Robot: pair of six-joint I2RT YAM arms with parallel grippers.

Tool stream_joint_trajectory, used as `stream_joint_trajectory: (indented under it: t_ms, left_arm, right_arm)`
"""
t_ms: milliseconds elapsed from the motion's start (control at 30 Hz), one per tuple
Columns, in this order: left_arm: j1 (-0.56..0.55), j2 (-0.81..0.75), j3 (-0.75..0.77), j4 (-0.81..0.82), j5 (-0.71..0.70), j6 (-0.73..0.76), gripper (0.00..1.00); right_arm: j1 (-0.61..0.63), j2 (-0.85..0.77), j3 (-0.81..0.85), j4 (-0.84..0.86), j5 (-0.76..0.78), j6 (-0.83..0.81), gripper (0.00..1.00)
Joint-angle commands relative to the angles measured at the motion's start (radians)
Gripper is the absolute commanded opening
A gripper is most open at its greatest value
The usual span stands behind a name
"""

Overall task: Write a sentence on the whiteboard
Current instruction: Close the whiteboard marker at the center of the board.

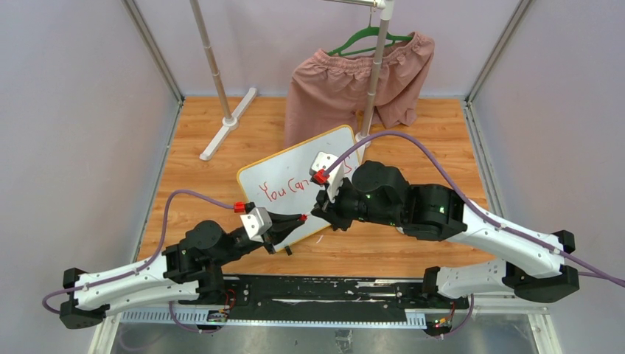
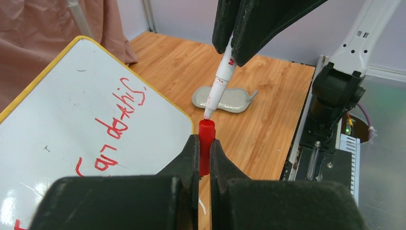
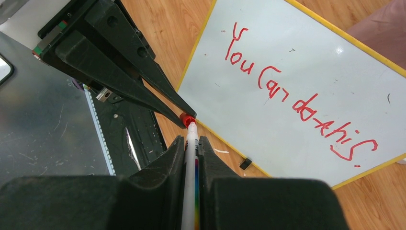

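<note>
One wooden bench (image 1: 195,173) is carrying your whiteboard (image 1: 295,166), lying askew near its middle, with the red sentence (image 3: 302,104) running across its face. Your right fingers (image 3: 172,158) are clamping the white marker (image 2: 221,79), and your left fingers (image 2: 186,160) are pinching the red cap (image 2: 206,136), the marker's tip hanging right at the cap's mouth.

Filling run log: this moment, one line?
left gripper shut on red cap | right gripper shut on marker | tip at cap mouth | sentence written
</note>
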Motion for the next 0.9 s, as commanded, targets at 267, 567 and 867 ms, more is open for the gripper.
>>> stream_joint_trajectory:
  t_ms: [267,567,867]
  left_arm:
    - [0.004,-0.025,0.015,0.037,0.015,0.007,0.00]
    - [0.004,-0.032,0.024,0.035,0.023,0.021,0.00]
    - [0.004,-0.042,0.033,0.038,0.033,0.035,0.00]
  right_arm:
    - [0.013,0.013,-0.006,0.019,-0.025,0.005,0.00]
    - [0.013,0.060,0.039,-0.032,-0.055,0.010,0.00]
    - [0.013,0.151,0.152,-0.183,-0.098,0.010,0.00]
